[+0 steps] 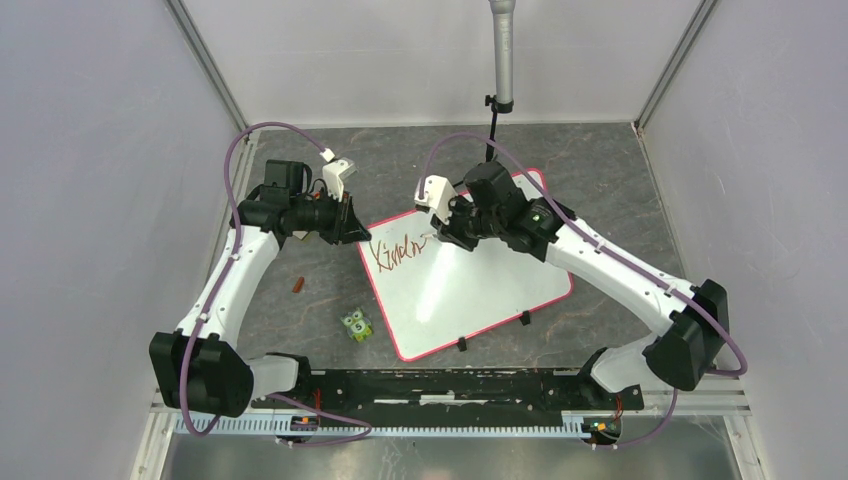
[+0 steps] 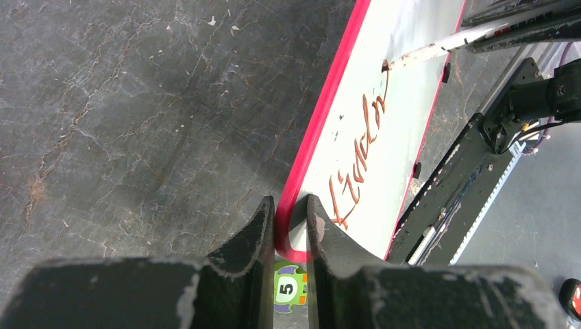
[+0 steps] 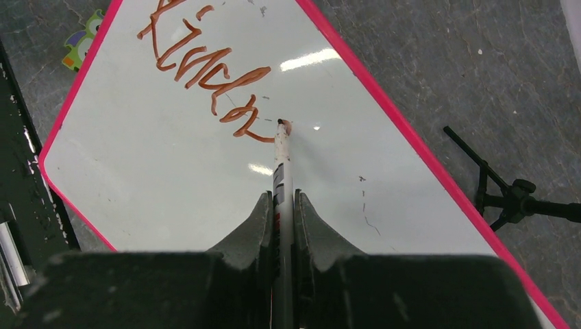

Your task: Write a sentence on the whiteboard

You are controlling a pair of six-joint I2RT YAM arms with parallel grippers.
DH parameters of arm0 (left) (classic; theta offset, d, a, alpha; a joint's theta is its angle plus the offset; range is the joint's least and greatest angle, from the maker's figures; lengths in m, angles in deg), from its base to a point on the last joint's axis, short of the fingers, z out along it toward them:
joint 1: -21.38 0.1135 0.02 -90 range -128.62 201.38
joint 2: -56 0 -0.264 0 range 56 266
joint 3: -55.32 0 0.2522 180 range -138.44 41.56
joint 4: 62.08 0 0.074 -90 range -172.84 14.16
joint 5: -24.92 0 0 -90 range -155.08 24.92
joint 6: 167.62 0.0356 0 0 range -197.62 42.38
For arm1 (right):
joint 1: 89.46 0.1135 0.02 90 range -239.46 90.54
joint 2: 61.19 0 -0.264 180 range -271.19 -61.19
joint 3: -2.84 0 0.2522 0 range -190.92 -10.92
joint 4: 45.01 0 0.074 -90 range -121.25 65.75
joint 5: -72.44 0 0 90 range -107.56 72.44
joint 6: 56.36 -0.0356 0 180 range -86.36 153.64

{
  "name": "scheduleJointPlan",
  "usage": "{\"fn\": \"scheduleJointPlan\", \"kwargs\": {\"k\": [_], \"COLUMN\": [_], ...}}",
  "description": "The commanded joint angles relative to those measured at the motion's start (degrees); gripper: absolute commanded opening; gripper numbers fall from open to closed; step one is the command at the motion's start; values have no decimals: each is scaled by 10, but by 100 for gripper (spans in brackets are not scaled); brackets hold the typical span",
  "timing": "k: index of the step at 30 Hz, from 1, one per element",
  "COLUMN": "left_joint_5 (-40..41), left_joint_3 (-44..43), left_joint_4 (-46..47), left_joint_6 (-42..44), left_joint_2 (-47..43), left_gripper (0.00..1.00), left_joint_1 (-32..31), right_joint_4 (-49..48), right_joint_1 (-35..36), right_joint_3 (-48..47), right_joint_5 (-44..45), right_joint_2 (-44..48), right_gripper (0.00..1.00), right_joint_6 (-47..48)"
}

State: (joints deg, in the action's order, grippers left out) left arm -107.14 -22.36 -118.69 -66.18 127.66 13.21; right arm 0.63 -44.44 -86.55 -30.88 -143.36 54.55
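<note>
Red-pink frame on the whiteboard (image 1: pixel 470 290) is what the left gripper (image 2: pixel 291 205) has hold of. Its two fingers are pinched onto the board's corner edge, one on the outside over the grey table (image 2: pixel 137 123), the other on the white face. The first letter of the writing (image 3: pixel 205 72) starts just past that inner finger and runs away from it along the frame.

The right gripper (image 3: pixel 281 199) is clamped tight on a white marker (image 3: pixel 283 154), which sticks straight out from between the fingers. The marker's tip touches the board right at the tail end of the last letter. So far the brownish-red script reads something like "Kindn", all of it ahead of the fingertips and off to their left.

A little green owl card with a 5 on it (image 2: pixel 289 288) peeks out under the left fingers, just off the board's corner.
</note>
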Motion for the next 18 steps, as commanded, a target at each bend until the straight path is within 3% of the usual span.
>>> {"fn": "scheduleJointPlan", "kwargs": {"k": [1, 18], "left_joint_5": [4, 6], "left_joint_3": [4, 2], "left_joint_4": [-31, -31], "left_joint_6": [36, 35], "left_joint_2": [16, 20], "left_gripper": [2, 2], "left_joint_1": [-25, -27], "right_joint_4": [-6, 4], "right_joint_1": [9, 9], "right_joint_3": [22, 61], "right_joint_5": [2, 22], "right_joint_2": [6, 37], "right_gripper": [0, 0], "right_joint_6": [5, 16]}}
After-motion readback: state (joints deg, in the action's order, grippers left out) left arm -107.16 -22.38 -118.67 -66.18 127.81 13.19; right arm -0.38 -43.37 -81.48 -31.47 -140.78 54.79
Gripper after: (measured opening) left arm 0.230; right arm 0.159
